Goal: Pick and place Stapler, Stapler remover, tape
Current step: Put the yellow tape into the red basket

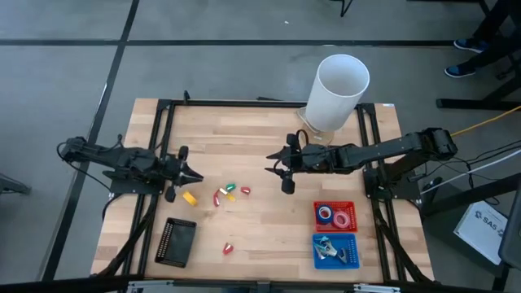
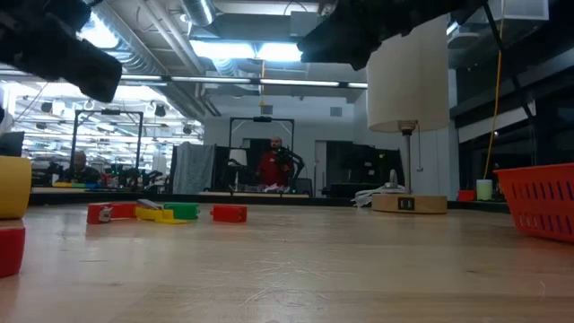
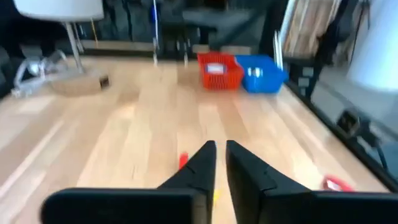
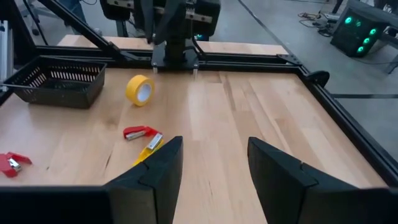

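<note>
Light wooden plank desk (image 1: 269, 228) with black metal frame. Tall white cylinder (image 1: 338, 91) on a tan base stands at the far edge, right of centre.

Left arm reaches in from the left side; left claw (image 1: 194, 176) is held well above the desk just beside the yellow tape roll (image 1: 190, 197), not touching it. In the left wrist view the claw's fingers (image 3: 200, 167) stand almost together with only a thin slit between, nothing held.

Right arm stretches across from the right; right claw (image 1: 277, 167) is near desk centre, fingers (image 4: 163, 167) clearly apart, empty.

Black mesh plastic basket (image 1: 177, 241) at near left. Red mesh plastic basket (image 1: 335, 216) at near right holds pink-red and blue tape rolls (image 1: 333, 215). Blue mesh plastic basket (image 1: 336, 250) right next to it, on the near side, holds small items, too small to tell which.

Cluster of small red, yellow and green staplers and stapler removers (image 1: 229, 193) lies on the desk between the two claws. One more small red piece (image 1: 229, 247) lies alone near the front edge, beside the black basket.
</note>
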